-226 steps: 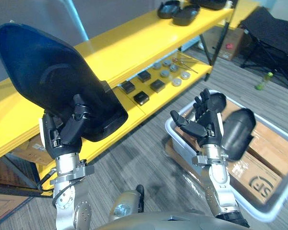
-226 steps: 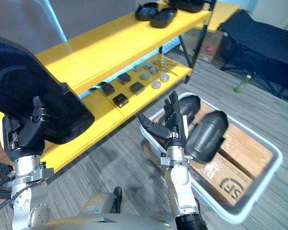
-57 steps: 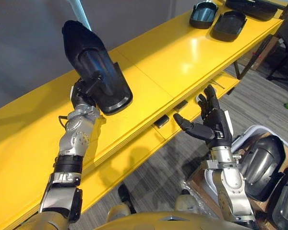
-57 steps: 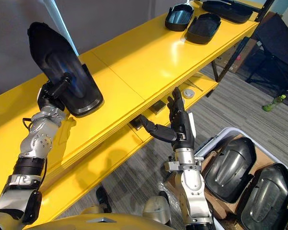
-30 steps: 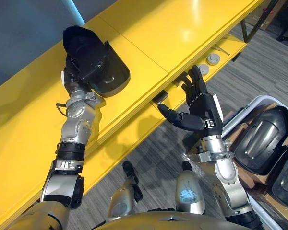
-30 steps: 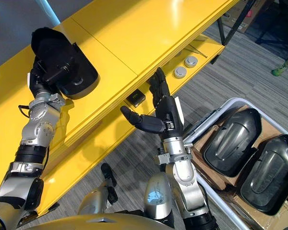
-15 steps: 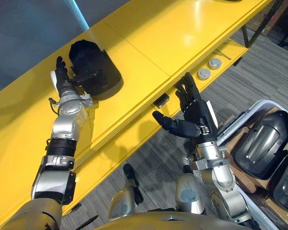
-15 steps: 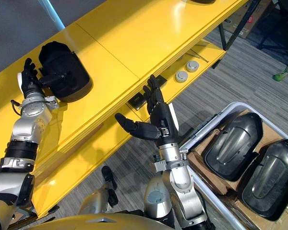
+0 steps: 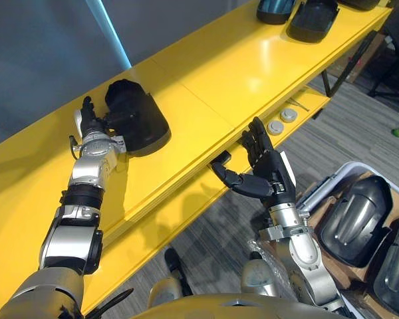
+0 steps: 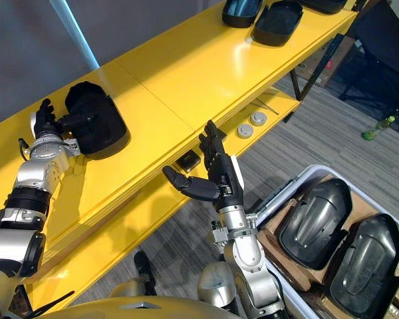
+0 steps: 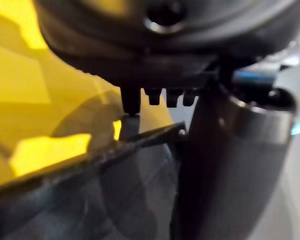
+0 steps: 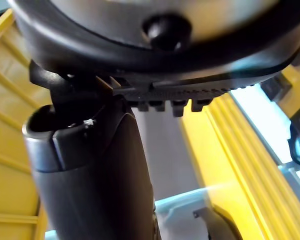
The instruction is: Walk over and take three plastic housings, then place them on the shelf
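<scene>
A black plastic housing [image 9: 138, 123] lies hollow side up on the yellow top shelf [image 9: 239, 73]. My left hand [image 9: 88, 126] rests open just to its left, fingers straight, with the thumb reaching onto the housing's edge. My right hand [image 9: 265, 174] hovers open and empty in front of the shelf's edge, palm facing left. Two more housings [image 10: 312, 222] [image 10: 362, 256] lie side by side in the white bin [image 10: 276, 193] at the lower right. Another three housings [image 10: 243, 10] [image 10: 277, 23] sit at the shelf's far end.
The lower shelf holds small black boxes [image 10: 188, 161] and round metal parts [image 10: 251, 125]. The bin stands on the grey floor close to my right side, with cardboard inside it. A green bottle [image 10: 378, 127] lies on the floor farther right.
Earlier my left hand held the housing tilted over the shelf. The housing now lies flat on the shelf and the hand has opened beside it. The camera has shifted.
</scene>
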Available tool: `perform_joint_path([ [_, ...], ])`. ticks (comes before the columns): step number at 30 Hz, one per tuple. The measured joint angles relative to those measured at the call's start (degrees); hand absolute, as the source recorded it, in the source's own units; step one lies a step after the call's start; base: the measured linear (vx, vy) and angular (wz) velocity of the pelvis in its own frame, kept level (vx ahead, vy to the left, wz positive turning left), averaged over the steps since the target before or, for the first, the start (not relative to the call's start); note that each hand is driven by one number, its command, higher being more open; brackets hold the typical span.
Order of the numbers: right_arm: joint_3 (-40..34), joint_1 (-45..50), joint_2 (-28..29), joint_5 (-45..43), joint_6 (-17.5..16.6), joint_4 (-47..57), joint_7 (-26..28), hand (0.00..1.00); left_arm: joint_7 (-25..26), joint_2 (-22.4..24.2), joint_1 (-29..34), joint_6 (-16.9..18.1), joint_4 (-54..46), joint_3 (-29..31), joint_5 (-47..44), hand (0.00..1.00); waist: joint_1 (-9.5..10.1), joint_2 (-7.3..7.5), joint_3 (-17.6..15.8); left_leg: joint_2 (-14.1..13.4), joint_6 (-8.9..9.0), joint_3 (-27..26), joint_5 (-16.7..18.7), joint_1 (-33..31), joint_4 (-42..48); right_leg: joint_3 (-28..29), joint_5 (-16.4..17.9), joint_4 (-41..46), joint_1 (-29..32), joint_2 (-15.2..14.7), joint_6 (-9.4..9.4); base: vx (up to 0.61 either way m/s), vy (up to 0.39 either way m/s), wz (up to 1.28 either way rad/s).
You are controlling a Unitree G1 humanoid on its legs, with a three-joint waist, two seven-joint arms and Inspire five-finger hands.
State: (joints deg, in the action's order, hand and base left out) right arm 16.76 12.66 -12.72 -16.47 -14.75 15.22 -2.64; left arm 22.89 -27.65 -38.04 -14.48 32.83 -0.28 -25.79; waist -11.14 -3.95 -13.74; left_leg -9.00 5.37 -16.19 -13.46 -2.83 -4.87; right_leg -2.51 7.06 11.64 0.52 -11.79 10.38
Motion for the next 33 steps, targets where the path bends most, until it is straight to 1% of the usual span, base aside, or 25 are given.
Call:
perform_joint_path([
  [1, -0.01, -0.09, 0.57, -0.35, -0.01, -0.8, 0.72, 1.0, -1.82, 0.09, 0.69, 2.41, -3.37, -0.11, -4.29, 1.0, 0.24, 0.08, 0.04, 0.09, -0.1, 0.25, -0.08, -0.01, 0.0, -0.29, -0.07, -0.14, -0.56, -0.05, 0.04, 0.01, -0.008, 0.11],
  [2, 0.25, -0.28, 1.38, -0.27, -0.04, -2.19, 1.68, 1.0, -2.91, 0.19, 2.01, 5.23, -11.13, -0.69, -7.87, 1.0, 0.68, 0.34, 0.21, 0.19, -0.15, 0.55, -0.13, -0.01, 0.0, -0.54, -0.13, -0.28, -0.83, -0.1, 0.05, 0.01, -0.006, 0.1],
  [3, 0.27, -0.31, 1.47, -0.26, -0.04, -2.35, 1.78, 1.0, -3.01, 0.21, 2.24, 5.7, -12.98, -0.83, -8.03, 1.0, 0.81, 0.39, 0.23, 0.2, -0.16, 0.58, -0.14, 0.0, 0.0, -0.57, -0.14, -0.29, -0.87, -0.11, 0.05, 0.0, -0.005, 0.08],
  [5, 1.57, -1.51, 1.21, -0.13, -0.09, -3.42, 2.2, 1.0, -2.96, 0.31, 2.64, 8.44, -26.74, -1.22, -7.67, 1.0, 1.42, 0.64, 0.67, 0.31, -0.27, 1.23, -0.25, 0.1, -0.01, -1.24, -0.31, -0.77, -1.68, -0.17, 0.09, -0.01, -0.009, 0.1],
  [6, 2.01, -2.12, 1.11, -0.13, -0.09, -3.61, 2.2, 1.0, -2.6, 0.29, 2.58, 9.04, -29.35, -1.18, -7.18, 1.0, 1.5, 0.58, 1.01, 0.32, -0.28, 1.39, -0.28, 0.12, -0.02, -1.39, -0.31, -0.79, -1.83, -0.17, 0.08, -0.02, -0.017, 0.14],
  [9, 2.99, -6.15, 0.26, -0.28, -0.14, -3.72, 2.46, 1.0, 1.95, 0.18, 2.51, 12.2, -33.07, -0.38, 5.73, 1.0, 1.86, -0.53, 3.0, 0.31, -0.24, 2.66, -0.45, 0.41, -0.06, -2.82, -0.21, -0.96, -3.0, -0.11, -0.04, -0.02, -0.025, 0.2],
  [11, 3.18, -8.73, -1.74, -0.73, -0.14, -3.72, 3.03, 1.0, 5.87, 0.01, 3.35, 13.82, -32.8, 2.2, 14.0, 1.0, 3.44, -1.63, 3.76, 0.25, 0.27, 4.36, 0.32, 0.27, -0.27, -4.88, 0.29, -1.08, -3.72, 0.03, -0.69, -0.1, -0.038, 0.32],
  [12, 3.33, -9.22, -2.17, -0.7, -0.07, -3.73, 3.03, 1.0, 6.82, -0.11, 4.42, 15.11, -33.09, 3.22, 15.39, 1.0, 3.94, -1.81, 3.99, 0.28, 0.71, 5.0, 0.67, 0.15, -0.3, -5.39, 0.53, -1.27, -3.93, 0.08, -1.09, -0.07, -0.022, 0.3],
  [13, 4.04, -9.68, -2.69, -0.69, -0.03, -3.75, 3.02, 1.0, 8.43, -0.27, 7.92, 17.47, -34.57, 5.65, 17.04, 1.0, 5.02, -1.55, 5.05, 0.5, 2.32, 5.56, 2.68, -0.28, -0.32, -6.1, 0.22, -2.46, -4.31, -0.08, -1.19, 0.0, 0.009, 0.23],
  [14, 4.3, -9.72, -2.69, -0.49, -0.03, -3.81, 2.95, 1.0, 9.31, -0.23, 11.5, 19.02, -36.83, 7.39, 17.21, 1.0, 5.8, -0.5, 5.92, 1.15, 1.87, 5.77, 2.7, -0.89, 1.43, -6.77, -0.38, -4.0, -4.67, -1.14, -1.15, 0.05, 0.004, 0.14],
  [15, 4.61, -9.97, -2.71, 0.29, -0.02, -3.82, 2.61, 1.0, 10.02, 0.32, 15.64, 20.97, -39.72, 8.72, 17.19, 1.0, 6.9, -0.33, 6.16, 1.8, 0.39, 6.77, 2.97, -0.84, 4.04, -6.71, -0.68, -4.68, -5.67, -0.85, -0.92, 0.1, -0.013, 0.17],
  [16, 5.0, -10.08, -2.44, 0.44, 0.03, -3.82, 1.99, 1.0, 10.01, 1.34, 21.26, 23.47, -44.01, 9.88, 17.21, 1.0, 7.81, 0.34, 7.09, 2.11, 0.26, 7.52, 2.65, -0.64, 3.17, -7.04, -0.98, -5.2, -6.29, -0.79, -0.5, 0.09, -0.033, 0.19],
  [18, 5.24, -11.78, -2.07, 0.42, 0.39, -3.98, 2.04, 1.0, 9.73, 4.54, 29.24, 25.85, -51.23, 10.08, 17.24, 1.0, 8.89, 1.82, 8.14, 2.61, 0.1, 8.95, 0.87, -0.65, 0.61, -8.96, -1.35, -5.79, -6.76, -0.77, -0.15, 0.08, -0.018, 0.45],
  [19, 5.25, -14.52, -2.02, 0.39, 0.79, -4.85, 2.47, 1.0, 8.52, 7.73, 33.39, 26.79, -53.87, 9.71, 17.21, 1.0, 9.95, 2.35, 8.19, 2.75, 0.02, 9.81, 0.35, -0.7, 0.11, -9.82, -1.41, -5.76, -7.01, -0.7, -0.17, 0.05, -0.017, 0.46],
  [21, 5.25, -18.68, -1.51, 0.36, 2.06, -6.83, 3.81, 1.0, 6.52, 11.6, 38.06, 26.91, -54.42, 9.08, 17.21, 1.0, 11.13, 2.53, 8.24, 2.93, -0.01, 10.55, 0.23, -0.33, 0.09, -10.47, -1.37, -5.76, -7.86, -0.71, -0.23, -0.01, -0.021, 0.25],
  [23, 6.09, -22.97, -0.21, 0.35, 4.03, -8.62, 5.41, 1.0, 2.77, 15.63, 43.86, 26.84, -54.42, 8.29, 17.14, 1.0, 12.09, 2.06, 7.96, 2.99, 0.35, 12.27, 0.32, -0.14, -0.03, -12.18, -0.66, -5.68, -9.1, -0.44, -1.15, -0.07, -0.034, 0.32],
  [24, 6.5, -23.55, -0.23, 0.36, 4.4, -8.87, 5.76, 1.0, 1.63, 16.42, 44.85, 26.87, -54.45, 7.91, 17.11, 1.0, 12.55, 1.87, 7.84, 2.93, 0.45, 12.67, 0.35, -0.14, -0.17, -12.55, -0.47, -5.63, -9.35, -0.3, -1.34, -0.11, -0.04, 0.36],
  [25, 8.07, -25.16, -0.2, 0.38, 5.17, -10.25, 6.21, 1.0, -1.54, 17.87, 47.32, 26.95, -54.87, 7.44, 16.67, 1.0, 13.23, 1.41, 7.59, 2.8, 0.69, 13.66, 0.66, -0.27, -0.27, -13.52, -0.22, -5.52, -9.76, 0.07, -1.61, -0.12, -0.039, 0.26],
  [26, 8.73, -25.71, -0.09, 0.38, 5.5, -10.88, 6.3, 1.0, -2.73, 18.34, 48.19, 27.0, -55.1, 7.29, 16.24, 1.0, 13.54, 1.37, 7.57, 2.8, 1.47, 13.92, 1.28, -0.46, -0.28, -13.9, -0.18, -5.54, -9.78, 0.07, -1.69, -0.12, -0.035, 0.32],
  [27, 9.5, -25.98, 0.39, 0.39, 5.66, -11.8, 6.32, 1.0, -4.37, 18.67, 49.04, 27.15, -55.35, 6.78, 15.03, 1.0, 13.97, 2.04, 7.61, 3.05, 2.6, 13.55, 3.03, -0.85, -0.21, -14.35, -0.13, -6.27, -9.86, -0.8, -1.91, -0.08, 0.028, 0.21],
  [28, 9.94, -26.1, 1.83, 0.44, 5.82, -13.38, 6.37, 1.0, -6.47, 18.96, 49.95, 27.89, -55.5, 6.62, 13.89, 1.0, 15.04, 3.79, 6.87, 4.65, 0.38, 13.75, 4.19, -1.88, 5.44, -14.71, -0.35, -7.11, -10.38, -2.26, -1.88, -0.02, 0.03, 0.18],
  [29, 10.76, -26.17, 2.69, 0.44, 6.5, -13.82, 5.93, 1.0, -8.15, 19.12, 50.71, 28.61, -55.83, 6.28, 12.06, 1.0, 15.71, 3.16, 6.76, 4.92, -0.62, 14.53, 6.4, -2.0, 8.47, -14.61, -0.55, -7.33, -10.97, -1.29, -1.78, -0.01, 0.035, 0.18],
  [30, 11.08, -26.17, 3.47, 0.44, 6.7, -14.23, 5.68, 1.0, -8.96, 19.14, 50.91, 28.94, -55.89, 6.3, 11.32, 1.0, 15.62, 3.56, 6.86, 5.22, -0.2, 14.73, 6.09, -1.98, 7.69, -14.57, -0.72, -7.36, -10.99, -1.43, -1.61, 0.0, -0.013, 0.28],
  [31, 12.04, -26.7, 4.36, 0.46, 7.37, -14.81, 5.0, 1.0, -10.29, 20.1, 51.51, 29.53, -56.2, 6.17, 9.74, 1.0, 15.56, 4.01, 7.18, 5.35, -0.51, 15.18, 4.49, -1.39, 4.7, -14.79, -0.92, -7.66, -10.61, -1.45, -1.61, -0.01, 0.0, 0.33],
  [33, 13.04, -28.64, 5.69, 0.45, 8.98, -16.48, 4.3, 1.0, -11.19, 21.41, 52.2, 29.54, -56.38, 5.51, 8.82, 1.0, 16.08, 3.93, 7.1, 5.44, -0.55, 15.43, 2.37, -0.76, 1.49, -15.13, -1.09, -7.66, -9.99, -1.33, -1.66, -0.01, 0.0, 0.18],
])
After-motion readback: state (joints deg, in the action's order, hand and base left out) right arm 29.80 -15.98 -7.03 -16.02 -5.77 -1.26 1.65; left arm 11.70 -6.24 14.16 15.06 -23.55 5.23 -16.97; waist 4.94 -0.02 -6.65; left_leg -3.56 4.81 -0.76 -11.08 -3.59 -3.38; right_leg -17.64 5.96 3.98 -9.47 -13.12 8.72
